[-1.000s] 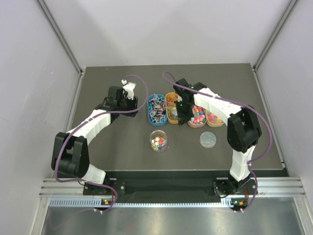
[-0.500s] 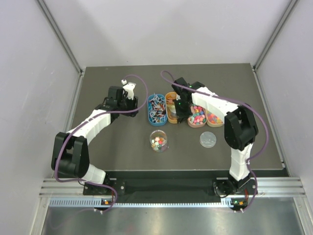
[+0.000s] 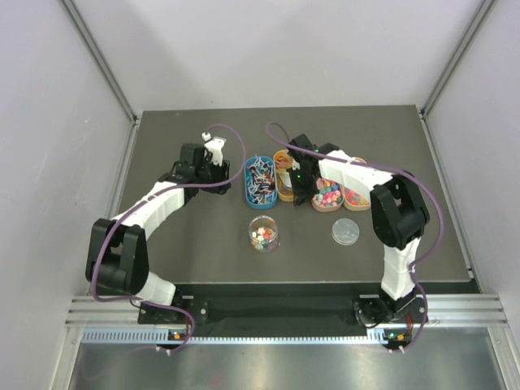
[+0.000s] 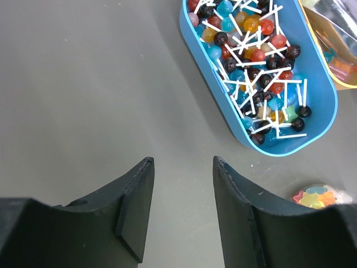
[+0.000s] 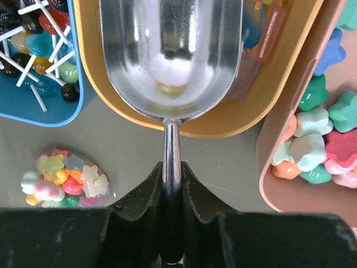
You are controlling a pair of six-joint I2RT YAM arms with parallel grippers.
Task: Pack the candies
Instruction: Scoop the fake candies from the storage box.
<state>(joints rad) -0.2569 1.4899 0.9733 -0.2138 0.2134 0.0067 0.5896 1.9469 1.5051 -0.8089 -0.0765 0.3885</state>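
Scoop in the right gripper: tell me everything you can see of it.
The scoop looks like polished, mirror-bright metal: a deep rounded bowl narrowing to a thin round handle. The right gripper is shut on that handle. The bowl lies within the rim of the yellow tray, open side up, and looks nearly empty, with only a faint coloured smudge, perhaps a reflection. Whether it touches the tray's floor cannot be told.

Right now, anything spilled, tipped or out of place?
Nothing stands out. Candies sit inside the trays and jar, none loose on the table; the jar is upright, its lid lies nearby, and the right gripper holds the scoop over the yellow tray.
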